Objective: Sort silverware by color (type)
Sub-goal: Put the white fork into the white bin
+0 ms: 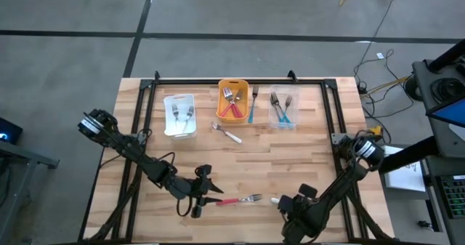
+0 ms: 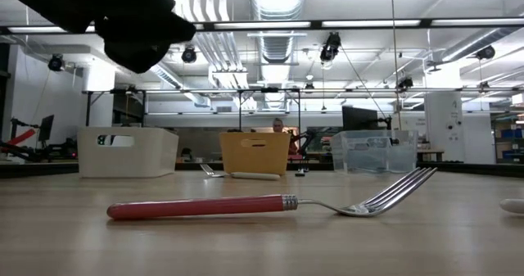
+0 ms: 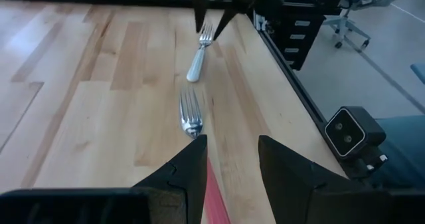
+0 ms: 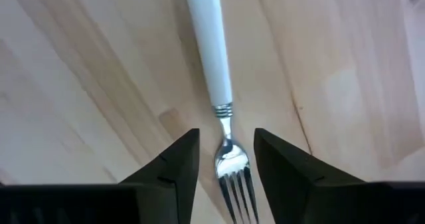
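A red-handled fork (image 1: 240, 199) lies flat on the table near its front edge, tines toward the right. My left gripper (image 1: 208, 194) hovers open just off the handle's free end; in the left wrist view the red handle (image 3: 216, 194) shows between and below its fingers (image 3: 232, 164). Right of it a white-handled fork (image 4: 211, 58) lies on the wood. My right gripper (image 4: 227, 164) points down over it, open, a finger on either side of the fork's neck and head (image 4: 229, 161), touching nothing. The low view shows the red fork (image 2: 205, 206) resting along its whole length.
Three bins stand at the far side, each holding forks: white (image 1: 179, 115), orange (image 1: 233, 101) and clear (image 1: 283, 108). A teal-handled fork (image 1: 253, 103) lies between the orange and clear bins. Another white-handled fork (image 1: 227, 132) lies in front of the orange bin.
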Available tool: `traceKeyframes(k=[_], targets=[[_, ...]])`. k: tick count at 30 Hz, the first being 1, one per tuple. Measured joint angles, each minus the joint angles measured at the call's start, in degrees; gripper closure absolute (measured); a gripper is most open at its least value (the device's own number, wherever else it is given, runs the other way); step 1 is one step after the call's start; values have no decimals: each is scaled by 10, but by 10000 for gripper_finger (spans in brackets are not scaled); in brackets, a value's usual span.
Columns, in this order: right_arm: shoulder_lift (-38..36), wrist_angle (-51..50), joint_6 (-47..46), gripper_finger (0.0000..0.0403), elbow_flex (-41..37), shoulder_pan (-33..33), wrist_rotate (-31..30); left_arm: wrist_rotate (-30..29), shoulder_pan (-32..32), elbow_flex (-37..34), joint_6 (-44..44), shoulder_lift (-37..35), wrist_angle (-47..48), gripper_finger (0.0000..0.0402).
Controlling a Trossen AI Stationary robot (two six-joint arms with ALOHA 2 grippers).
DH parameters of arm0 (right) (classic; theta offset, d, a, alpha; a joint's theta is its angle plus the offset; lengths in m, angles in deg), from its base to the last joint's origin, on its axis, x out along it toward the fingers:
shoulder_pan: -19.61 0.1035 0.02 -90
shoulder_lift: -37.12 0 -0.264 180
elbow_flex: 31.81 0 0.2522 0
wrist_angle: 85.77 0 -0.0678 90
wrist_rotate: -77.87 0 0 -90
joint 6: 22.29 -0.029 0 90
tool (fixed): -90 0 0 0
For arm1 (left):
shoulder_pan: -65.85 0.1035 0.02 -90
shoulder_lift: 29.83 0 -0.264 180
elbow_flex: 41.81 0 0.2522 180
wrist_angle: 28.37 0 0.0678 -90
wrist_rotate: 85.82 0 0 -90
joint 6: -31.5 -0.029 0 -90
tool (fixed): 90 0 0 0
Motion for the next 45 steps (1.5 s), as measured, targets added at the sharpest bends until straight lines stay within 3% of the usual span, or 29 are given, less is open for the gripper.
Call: traceKeyframes(k=[11, 20, 24, 29, 37, 42, 45], targets=[[-1, 35, 65, 273, -52, -1, -6, 0, 0, 7, -34, 0, 0, 286], [-7, 121, 94, 277, -108, -3, -6, 0, 1, 8, -36, 0, 0, 286], [-6, 152, 114, 305, -132, -4, -4, 0, 4, 8, -36, 0, 0, 286], [-5, 194, 133, 380, -157, -9, 2, -36, 7, 8, -22, 0, -1, 286], [-25, 160, 172, 392, -137, -15, -20, -42, 15, 20, -12, 0, -1, 280], [-54, 83, 192, 393, -126, -38, -84, -23, 38, 55, -53, 0, 35, 246], [-76, 64, 224, 393, -121, -52, -86, -20, 59, 77, -99, 0, 51, 220]])
